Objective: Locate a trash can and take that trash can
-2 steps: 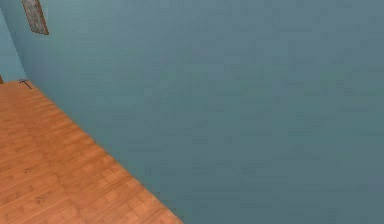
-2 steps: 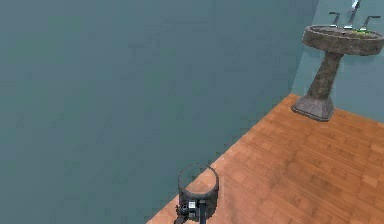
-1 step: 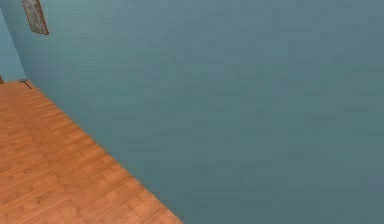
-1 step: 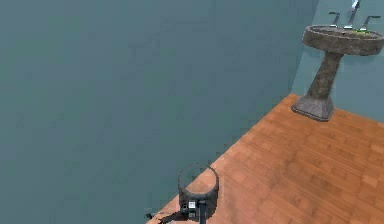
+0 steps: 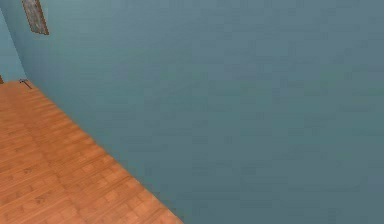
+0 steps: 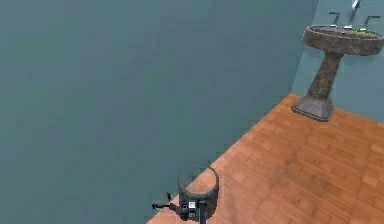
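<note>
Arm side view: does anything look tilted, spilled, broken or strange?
Nothing stands out. The sink stands upright on the floor, and the grey bin by the claw is upright, with no spill.

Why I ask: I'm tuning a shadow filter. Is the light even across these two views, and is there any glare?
Forward view: teal wall evenly lit, no glare, no cast shadow on the wood floor. Arm side view: near wall darker than the wall strip behind the sink; floor shows through the see-through bin near the tool.
</note>
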Robot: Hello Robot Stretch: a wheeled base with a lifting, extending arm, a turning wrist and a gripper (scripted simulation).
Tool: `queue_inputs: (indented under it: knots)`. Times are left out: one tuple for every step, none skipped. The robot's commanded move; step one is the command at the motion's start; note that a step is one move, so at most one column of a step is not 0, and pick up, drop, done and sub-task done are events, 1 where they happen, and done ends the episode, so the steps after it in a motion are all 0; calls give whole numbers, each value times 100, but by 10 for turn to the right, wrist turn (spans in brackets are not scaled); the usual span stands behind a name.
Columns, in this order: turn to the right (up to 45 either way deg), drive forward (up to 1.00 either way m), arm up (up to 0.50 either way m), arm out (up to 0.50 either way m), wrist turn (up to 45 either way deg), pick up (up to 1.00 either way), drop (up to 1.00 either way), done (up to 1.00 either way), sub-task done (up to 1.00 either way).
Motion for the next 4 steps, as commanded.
queue_inputs:
  knots:
    - [0,0,0,0,450,0,0,0,0]
    - [0,0,0,0,180,0,0,0,0]
    - [0,0,0,0,0,100,0,0,0]
    - [0,0,10,0,0,0,0,0,0]
